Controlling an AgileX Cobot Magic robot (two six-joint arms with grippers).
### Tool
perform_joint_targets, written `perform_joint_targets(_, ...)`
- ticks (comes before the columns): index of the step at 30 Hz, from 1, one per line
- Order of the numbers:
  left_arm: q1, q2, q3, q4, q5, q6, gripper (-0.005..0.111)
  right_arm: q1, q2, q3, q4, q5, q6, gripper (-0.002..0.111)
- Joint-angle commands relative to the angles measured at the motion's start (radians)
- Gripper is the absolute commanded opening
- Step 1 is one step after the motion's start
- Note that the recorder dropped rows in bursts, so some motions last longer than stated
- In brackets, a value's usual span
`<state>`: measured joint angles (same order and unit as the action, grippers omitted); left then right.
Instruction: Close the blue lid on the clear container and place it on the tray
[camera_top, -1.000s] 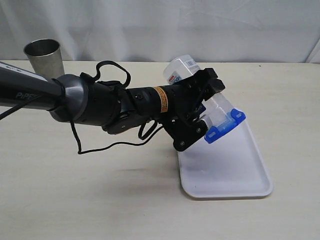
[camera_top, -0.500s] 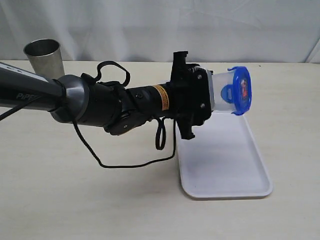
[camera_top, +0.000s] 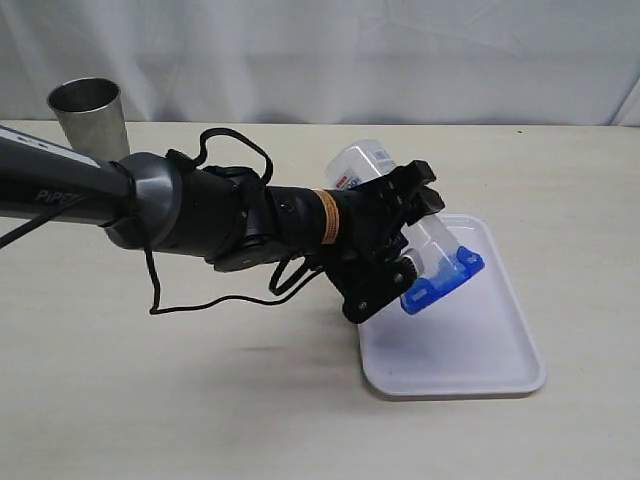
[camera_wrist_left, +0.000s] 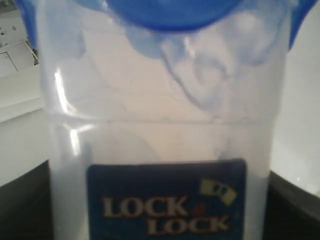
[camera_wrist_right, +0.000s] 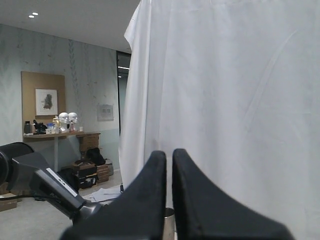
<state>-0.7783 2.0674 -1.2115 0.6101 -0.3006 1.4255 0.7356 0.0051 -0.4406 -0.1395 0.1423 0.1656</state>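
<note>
**A:** Tipped over again. Half a second back the tall clear plastic container (camera_top: 436, 243) lay level, cap end pointing away from the arm and well above the flat white rectangular tray (camera_top: 470, 350). Now it slants, cap end down over the tray's rear part, on the side nearer the arm.

**B:** And the small bright blue snap-flap lid (camera_top: 441, 282)?

**A:** It's on the container's mouth, so I'd count the closing as done, or very nearly. The left wrist view shows blue flaps hanging down both sides, but I can't tell whether every one is latched.

**B:** Is the lid touching the tray?

**A:** It's low over it, but I can't tell if they meet. The container's base end juts up beyond the tray's rear rim.

**B:** Who's holding it?

**A:** The left gripper (camera_top: 398, 240), its jaws spread wide around the container's middle (the container fills its own camera).

**B:** And the other one?

**A:** The right gripper (camera_wrist_right: 168, 156) is pinched closed on nothing, facing a white curtain, away from the tray.

**B:** So what's left?

**A:** By my reckoning, setting it down on the tray and letting go.
</note>
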Motion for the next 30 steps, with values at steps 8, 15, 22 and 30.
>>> perform_joint_targets(8,0.022,-0.011,-0.001,-0.305,-0.245,-0.710,0.000,-0.003,-0.005,0.005,0.001,0.004,0.002,0.005)
perform_joint_targets(15,0.133,-0.019,-0.003,0.175,-0.440,-1.788,0.000,-0.003,-0.005,0.005,0.001,0.012,0.002,0.005)
perform_joint_targets(22,0.135,-0.019,-0.015,0.459,-0.488,-2.062,0.000,-0.003,-0.005,0.005,0.001,0.018,0.002,0.005)
perform_joint_targets(30,0.108,0.153,-0.046,0.149,-0.920,-1.987,0.000,-0.003,-0.005,0.005,0.019,0.030,0.002,0.005)
